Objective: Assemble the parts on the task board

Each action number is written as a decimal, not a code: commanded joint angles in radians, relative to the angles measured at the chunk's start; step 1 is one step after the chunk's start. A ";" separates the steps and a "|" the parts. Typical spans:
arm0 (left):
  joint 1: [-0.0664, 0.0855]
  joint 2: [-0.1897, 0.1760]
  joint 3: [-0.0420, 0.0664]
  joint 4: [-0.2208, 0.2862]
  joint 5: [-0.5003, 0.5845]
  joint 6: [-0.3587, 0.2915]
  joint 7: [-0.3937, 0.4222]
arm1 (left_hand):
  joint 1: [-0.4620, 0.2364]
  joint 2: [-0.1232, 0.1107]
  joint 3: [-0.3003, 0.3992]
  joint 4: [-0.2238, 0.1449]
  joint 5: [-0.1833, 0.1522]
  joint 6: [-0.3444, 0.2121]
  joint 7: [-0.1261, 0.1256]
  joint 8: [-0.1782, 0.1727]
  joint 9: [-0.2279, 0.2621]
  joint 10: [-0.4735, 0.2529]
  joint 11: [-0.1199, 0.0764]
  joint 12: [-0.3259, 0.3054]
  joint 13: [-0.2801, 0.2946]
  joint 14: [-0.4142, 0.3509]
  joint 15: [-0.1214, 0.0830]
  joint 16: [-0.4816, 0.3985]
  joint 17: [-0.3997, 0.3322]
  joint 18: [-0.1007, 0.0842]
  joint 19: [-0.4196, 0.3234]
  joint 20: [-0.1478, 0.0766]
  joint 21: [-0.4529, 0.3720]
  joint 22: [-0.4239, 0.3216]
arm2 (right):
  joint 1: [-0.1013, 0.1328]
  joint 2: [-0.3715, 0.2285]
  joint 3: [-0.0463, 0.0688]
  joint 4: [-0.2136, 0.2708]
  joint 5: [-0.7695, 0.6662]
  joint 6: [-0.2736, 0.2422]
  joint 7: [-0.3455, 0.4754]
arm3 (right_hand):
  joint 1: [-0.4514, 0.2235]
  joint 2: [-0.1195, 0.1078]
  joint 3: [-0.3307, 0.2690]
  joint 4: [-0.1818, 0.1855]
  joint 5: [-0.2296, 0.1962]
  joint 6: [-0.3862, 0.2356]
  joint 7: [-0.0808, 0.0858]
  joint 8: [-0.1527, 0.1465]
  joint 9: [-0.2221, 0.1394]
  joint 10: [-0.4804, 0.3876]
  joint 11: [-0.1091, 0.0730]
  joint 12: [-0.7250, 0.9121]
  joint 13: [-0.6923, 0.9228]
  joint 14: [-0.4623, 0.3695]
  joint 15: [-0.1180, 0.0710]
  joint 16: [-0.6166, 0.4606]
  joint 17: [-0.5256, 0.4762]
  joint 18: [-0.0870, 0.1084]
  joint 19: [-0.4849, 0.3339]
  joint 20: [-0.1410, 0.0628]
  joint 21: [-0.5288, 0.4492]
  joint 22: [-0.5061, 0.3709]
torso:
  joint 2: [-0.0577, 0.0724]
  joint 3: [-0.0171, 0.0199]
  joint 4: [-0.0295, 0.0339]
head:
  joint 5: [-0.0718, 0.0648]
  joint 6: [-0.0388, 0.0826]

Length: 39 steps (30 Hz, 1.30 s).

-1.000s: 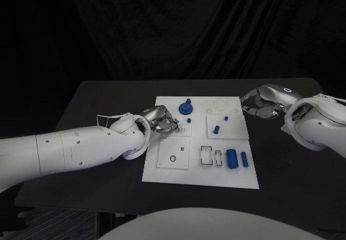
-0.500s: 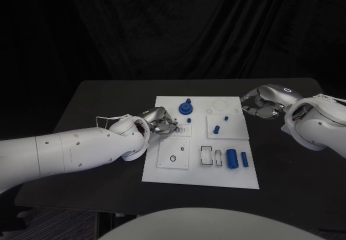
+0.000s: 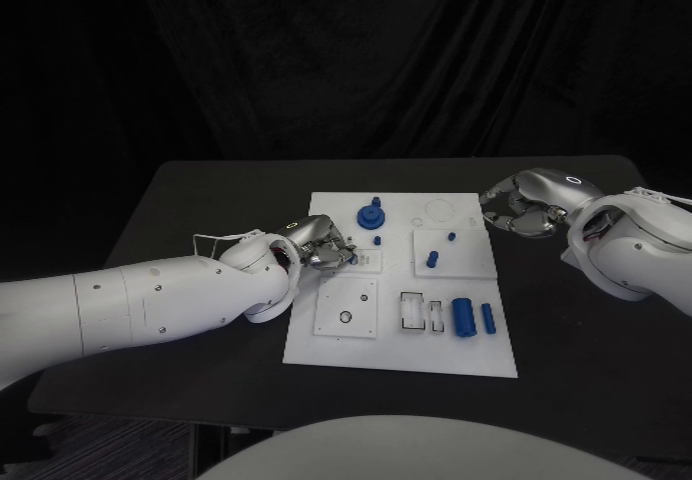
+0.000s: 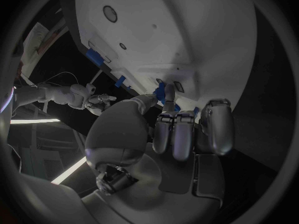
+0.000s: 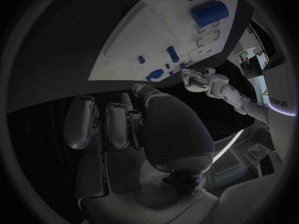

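The white task board [image 3: 404, 350] lies mid-table. My left hand [image 3: 329, 247] hovers at its left side by a small square plate [image 3: 368, 260]. Its fingers are curled, and in the left wrist view the hand [image 4: 177, 134] pinches a small blue part [image 4: 164, 93] between thumb and fingers, just over the board [image 4: 187, 30]. My right hand [image 3: 522, 213] sits off the board's far right corner with its fingers curled on nothing; the right wrist view shows the same hand [image 5: 118, 129].
On the board stand a blue knob [image 3: 372, 213] and four small pegs [image 3: 378, 240] [image 3: 451, 237] [image 3: 433, 259]. Two blue cylinders [image 3: 463, 316] [image 3: 488, 318] lie near the right edge, beside narrow slots [image 3: 414, 311]. A plate with a hole [image 3: 346, 318] is at near left.
My left hand has edged slightly nearer and to the right over the small plate. The right hand and the board's parts have not moved.
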 commanded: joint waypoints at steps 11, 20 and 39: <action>-0.004 0.014 0.001 -0.009 -0.002 0.025 0.008 | -0.010 0.004 0.007 0.003 -0.003 0.001 -0.005 0.004 0.001 0.104 -0.001 0.003 0.261 0.104 -0.006 0.003 0.263 -0.004 -0.002 -0.003 -0.003 0.121 | -0.002 -0.002 0.001 0.004 -0.002 0.003 -0.015 | -0.005 -0.002 0.004 0.000 0.004 0.003 -0.005 -0.003 -0.002 0.011 0.005 -0.006 0.164 0.038 0.006 -0.004 -0.001 0.010 -0.008 0.001 -0.005 0.164 | 0.001 0.0003 -0.0004 | -0.002 0.000; -0.007 0.014 0.001 -0.007 -0.002 0.025 0.006 | -0.013 0.001 0.007 0.007 -0.020 -0.002 -0.004 0.003 0.002 0.104 -0.001 0.003 0.261 0.104 -0.006 0.003 0.263 -0.003 -0.002 -0.003 -0.005 0.121 | -0.002 -0.003 0.001 0.003 -0.002 0.003 -0.015 | -0.005 -0.002 0.004 0.000 0.004 0.003 -0.005 -0.003 -0.002 0.011 0.005 -0.006 0.164 0.038 0.006 -0.004 -0.001 0.010 -0.008 0.001 -0.005 0.164 | 0.001 0.0002 -0.0006 | -0.001 0.000; -0.011 0.000 0.001 0.005 -0.002 0.028 0.003 | -0.014 0.001 0.008 0.008 -0.028 -0.003 -0.004 0.003 0.003 0.104 -0.001 0.003 0.261 0.104 -0.006 0.003 0.263 -0.003 -0.001 -0.003 -0.005 0.121 | -0.003 -0.004 0.001 0.003 -0.002 0.004 -0.015 | -0.008 -0.003 0.006 0.000 0.004 0.003 -0.004 -0.004 -0.002 0.010 0.005 -0.007 0.163 0.038 0.006 -0.006 -0.004 0.010 -0.009 0.000 -0.007 0.164 | -0.001 -0.0002 -0.0015 | 0.001 0.000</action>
